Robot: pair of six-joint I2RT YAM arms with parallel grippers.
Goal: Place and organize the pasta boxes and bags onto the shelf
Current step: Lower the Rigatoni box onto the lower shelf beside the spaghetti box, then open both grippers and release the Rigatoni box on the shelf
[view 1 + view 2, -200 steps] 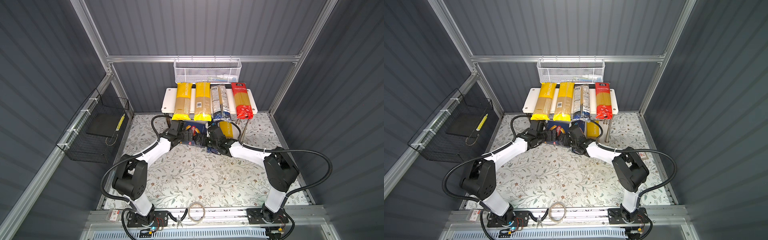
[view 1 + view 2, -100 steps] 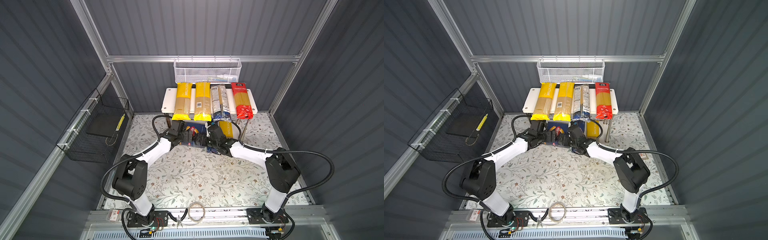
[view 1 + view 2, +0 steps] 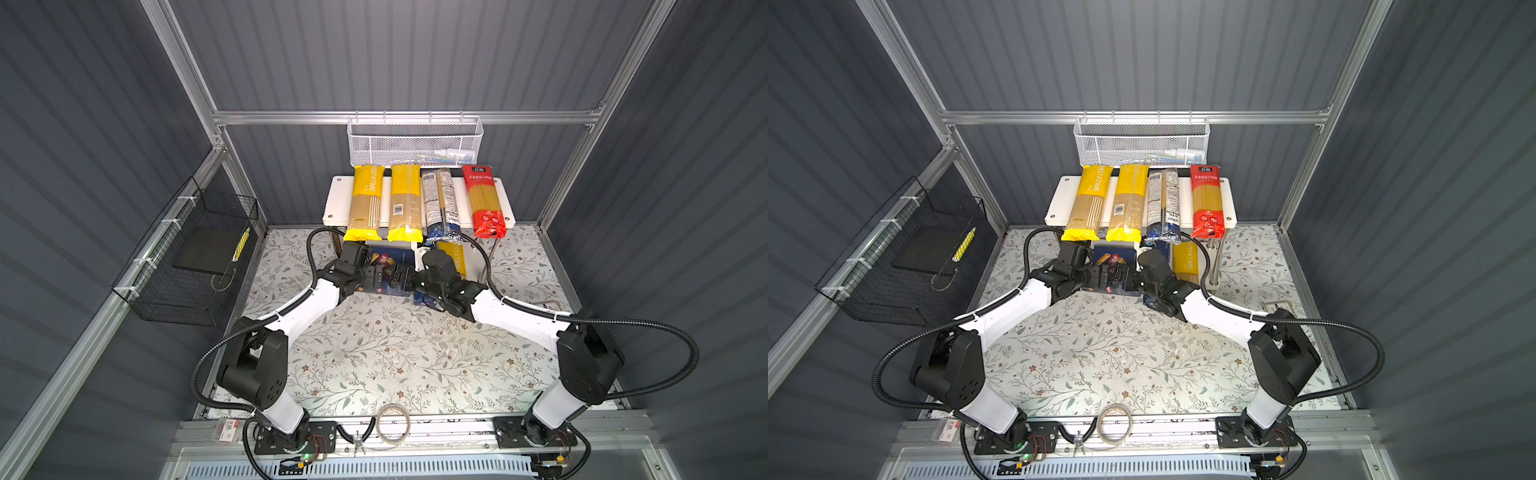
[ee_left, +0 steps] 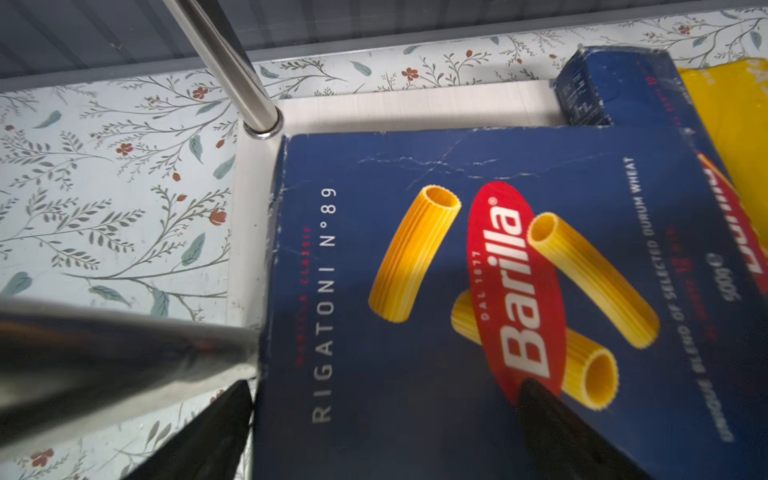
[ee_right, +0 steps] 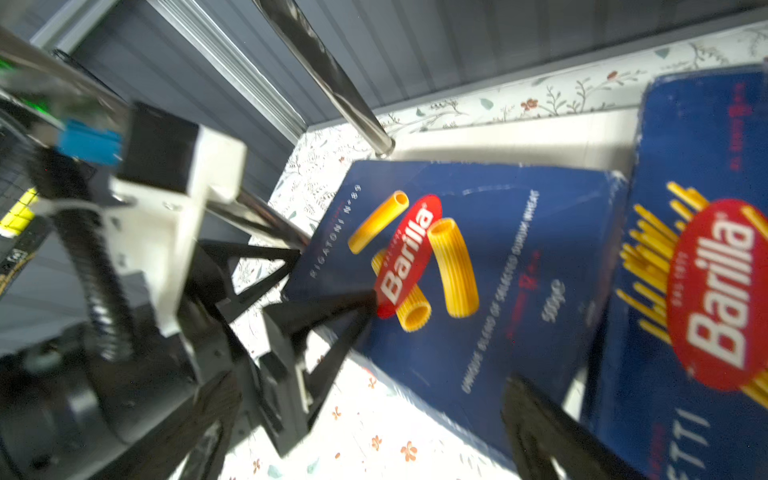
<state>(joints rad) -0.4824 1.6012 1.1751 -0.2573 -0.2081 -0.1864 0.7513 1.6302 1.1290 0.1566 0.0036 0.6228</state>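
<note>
Jaws wide on left gripper and right gripper, likely mid-push seating Barilla rigatoni box on lower shelf board, front-left corner by chrome leg; next up, squaring against spaghetti box.

Place: a robot lab cell dressed as a pantry corner (nothing here is a lived-in home).
Walls: grey ribbed panels on a bare aluminium frame.
Robot: left arm and right arm bolted to a metal rail, with cables exposed.
Floor: a floral mat that fills the cell.
Props: a white shelf with pasta bags, a mesh basket and a wire basket hung on the frame.
</note>
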